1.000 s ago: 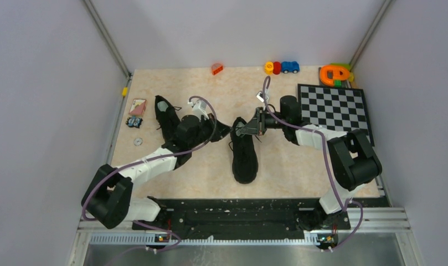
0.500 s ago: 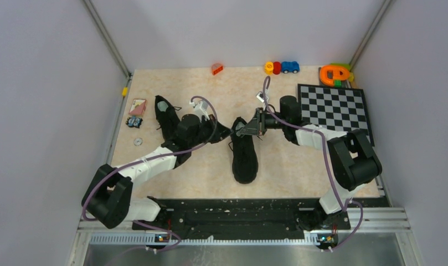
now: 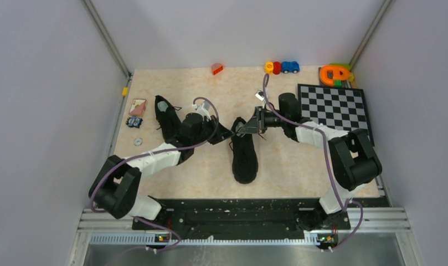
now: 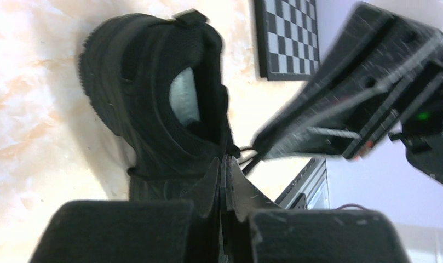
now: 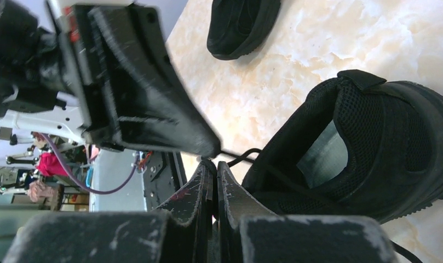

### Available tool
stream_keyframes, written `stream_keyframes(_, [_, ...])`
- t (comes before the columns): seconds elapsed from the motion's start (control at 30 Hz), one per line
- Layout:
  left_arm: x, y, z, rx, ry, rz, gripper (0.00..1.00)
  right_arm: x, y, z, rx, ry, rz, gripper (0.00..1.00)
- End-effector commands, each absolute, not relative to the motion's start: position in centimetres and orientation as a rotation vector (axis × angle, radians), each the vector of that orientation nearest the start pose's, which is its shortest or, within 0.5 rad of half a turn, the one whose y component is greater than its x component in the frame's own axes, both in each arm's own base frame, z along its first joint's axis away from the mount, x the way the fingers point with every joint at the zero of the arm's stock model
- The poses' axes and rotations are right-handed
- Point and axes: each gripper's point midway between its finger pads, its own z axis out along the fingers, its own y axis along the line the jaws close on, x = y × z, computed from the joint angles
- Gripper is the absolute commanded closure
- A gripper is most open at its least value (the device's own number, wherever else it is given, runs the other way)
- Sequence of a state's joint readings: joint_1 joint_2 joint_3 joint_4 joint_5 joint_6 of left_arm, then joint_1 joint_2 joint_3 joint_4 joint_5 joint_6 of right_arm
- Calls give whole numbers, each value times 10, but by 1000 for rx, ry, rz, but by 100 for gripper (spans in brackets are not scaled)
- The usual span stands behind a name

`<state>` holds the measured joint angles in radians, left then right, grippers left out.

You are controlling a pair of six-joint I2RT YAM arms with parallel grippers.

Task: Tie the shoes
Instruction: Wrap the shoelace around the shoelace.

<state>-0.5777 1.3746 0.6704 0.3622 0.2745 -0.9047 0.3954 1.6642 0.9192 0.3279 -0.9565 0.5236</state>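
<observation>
With the left pincer (image 3: 226, 134) and right pincer (image 3: 241, 130) clamped shut tip-to-tip on lace strands (image 5: 236, 156) just above the centre sneaker (image 3: 245, 160), and the second sneaker (image 3: 166, 116) behind the left pincer, knot forming appears in hand and next requires crossing the strands under even tension.

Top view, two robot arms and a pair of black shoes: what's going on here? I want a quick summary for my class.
Both arms are working on the middle shoe. The left gripper and right gripper meet tip to tip at its far end, by the opening, jaws pressed shut. A thin lace runs from the tips to the shoe, and no bow shows. The second shoe lies apart to the left, partly under the left arm.
</observation>
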Motion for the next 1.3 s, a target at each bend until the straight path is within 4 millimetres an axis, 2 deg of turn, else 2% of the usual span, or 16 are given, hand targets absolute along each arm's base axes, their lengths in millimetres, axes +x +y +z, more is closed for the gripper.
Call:
stream_keyframes(0.0, [314, -285, 147, -270, 2238, -1280, 100, 312, 299, 178, -620, 1965, 1533, 100])
stream_keyframes(0.2, [311, -287, 141, -314, 2251, -1361, 100, 313, 301, 180, -603, 1959, 1553, 100])
stream_keyframes(0.57, [301, -281, 144, -279, 2222, -1261, 100, 324, 303, 181, -466, 1992, 1566, 100])
stream_keyframes(0.93, [295, -280, 146, -236, 2153, -1024, 100, 330, 301, 176, -417, 2022, 1527, 100])
stream_keyframes(1.03, [298, -274, 151, -238, 2108, -919, 100, 329, 300, 174, -417, 2027, 1521, 100])
stream_keyframes(1.27, [298, -268, 165, -209, 2059, -832, 100, 330, 299, 172, -422, 2027, 1500, 100])
